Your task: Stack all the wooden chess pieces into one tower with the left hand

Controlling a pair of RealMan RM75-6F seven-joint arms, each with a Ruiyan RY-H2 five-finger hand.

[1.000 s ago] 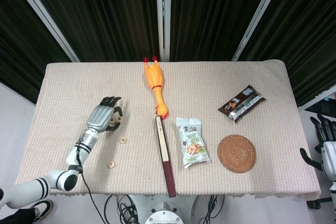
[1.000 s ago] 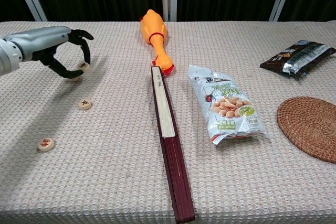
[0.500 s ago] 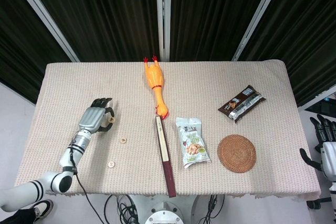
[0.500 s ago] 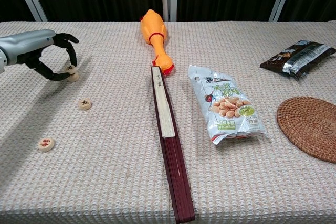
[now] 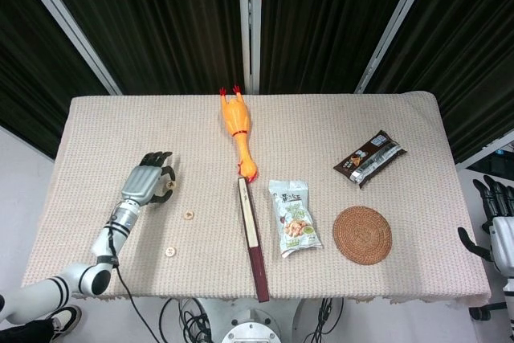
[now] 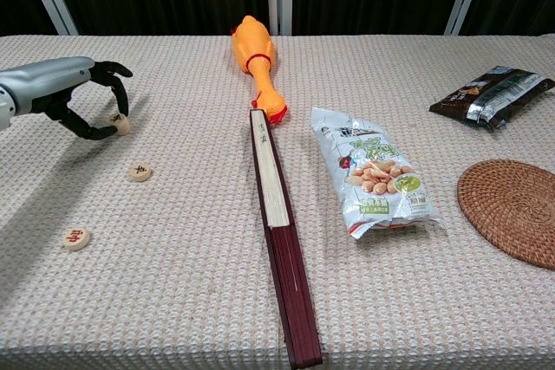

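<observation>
My left hand (image 5: 145, 183) (image 6: 73, 95) hovers low over the table's left side, thumb and a finger pinching a round wooden chess piece (image 6: 120, 124) (image 5: 169, 185) close to the cloth. Whether that piece touches the table I cannot tell. A second chess piece (image 6: 140, 172) (image 5: 188, 215) lies flat a little nearer and to the right of the hand. A third chess piece (image 6: 76, 237) (image 5: 169, 252) with a red mark lies nearer the front edge. My right hand (image 5: 498, 226) hangs off the table's right side, fingers apart and holding nothing.
A rubber chicken (image 5: 237, 130) (image 6: 254, 62) lies at centre back. A long dark red folded fan (image 5: 251, 234) (image 6: 277, 214) runs toward the front edge. To its right lie a snack bag (image 6: 373, 171), a woven coaster (image 6: 512, 210) and a dark wrapper (image 6: 490, 93).
The left hand has carried the pinched chess piece to the left and slightly toward the front edge over the last second. The two loose pieces and the right hand have not moved.
</observation>
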